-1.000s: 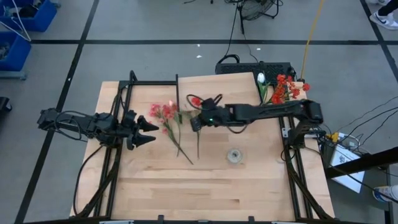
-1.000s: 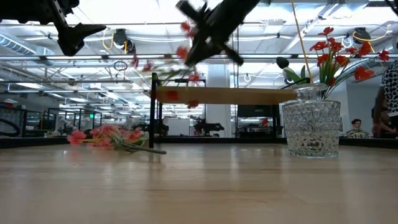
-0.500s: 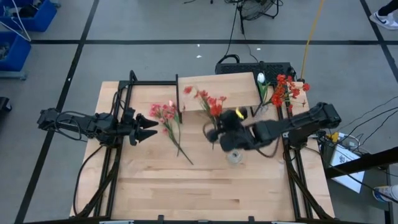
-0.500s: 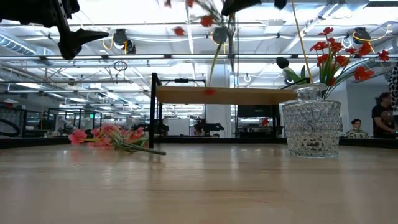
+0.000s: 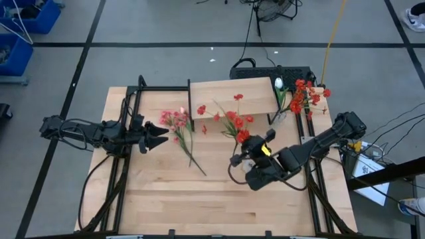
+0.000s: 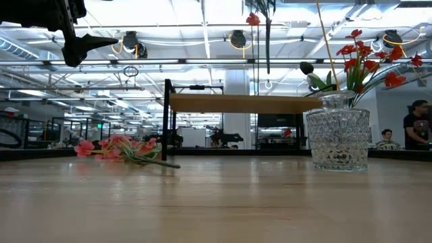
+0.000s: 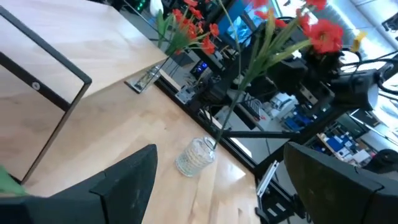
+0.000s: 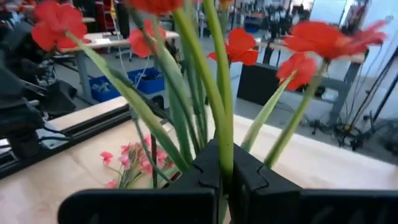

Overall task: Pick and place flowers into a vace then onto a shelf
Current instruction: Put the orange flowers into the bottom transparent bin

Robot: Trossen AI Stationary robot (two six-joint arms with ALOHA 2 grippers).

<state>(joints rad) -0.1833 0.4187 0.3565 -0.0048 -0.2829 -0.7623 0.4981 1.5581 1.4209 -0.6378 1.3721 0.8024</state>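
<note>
Right claw (image 8: 227, 171): clamped together on the green stems of a red spray (image 5: 236, 123), blossoms up, high over the table's right middle. Stem ends hanging free, well above the glass vase (image 6: 337, 138) and, seen from table height, left of its mouth. Not yet in.

Left claw (image 5: 156, 138): spread apart, empty, hovering at the left just beside a pink spray (image 5: 176, 123) lying flat on the table.

Step in hand, by the look of it: carrying the red spray to the vase. Next: shift right until the stems sit over the mouth, lower straight, then let go. After that, presumably, fetch the pink spray and lift the vase onto the shelf (image 5: 232, 93) at the far side.
</note>
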